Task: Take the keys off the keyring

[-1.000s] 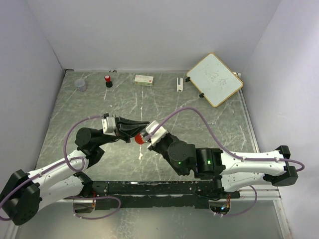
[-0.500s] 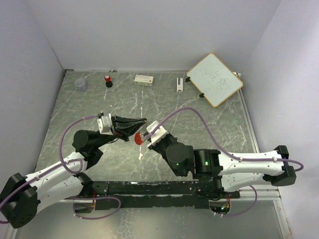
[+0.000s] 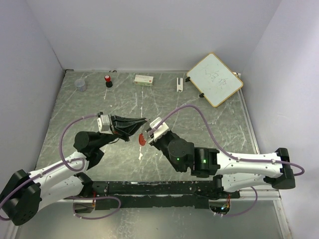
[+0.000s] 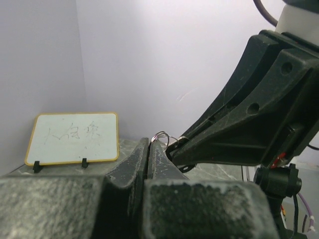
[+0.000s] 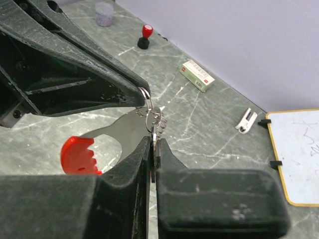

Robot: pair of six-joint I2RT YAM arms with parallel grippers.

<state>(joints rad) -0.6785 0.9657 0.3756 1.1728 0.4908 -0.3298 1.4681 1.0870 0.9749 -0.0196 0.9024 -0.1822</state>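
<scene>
Right wrist view is showing the right pincer [image 5: 152, 143] gripping the keys [image 5: 156, 122] tight between its tips while the left pincer [image 5: 137, 94], directly beyond, is clamping the keyring [image 5: 145, 93] above the bench [image 5: 199, 114], likely so opposing pulls can work a key free.

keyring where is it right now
Right wrist view, centre: the keyring sits at the tip of the left gripper, with the keys just below it pinched in the right gripper.
</scene>
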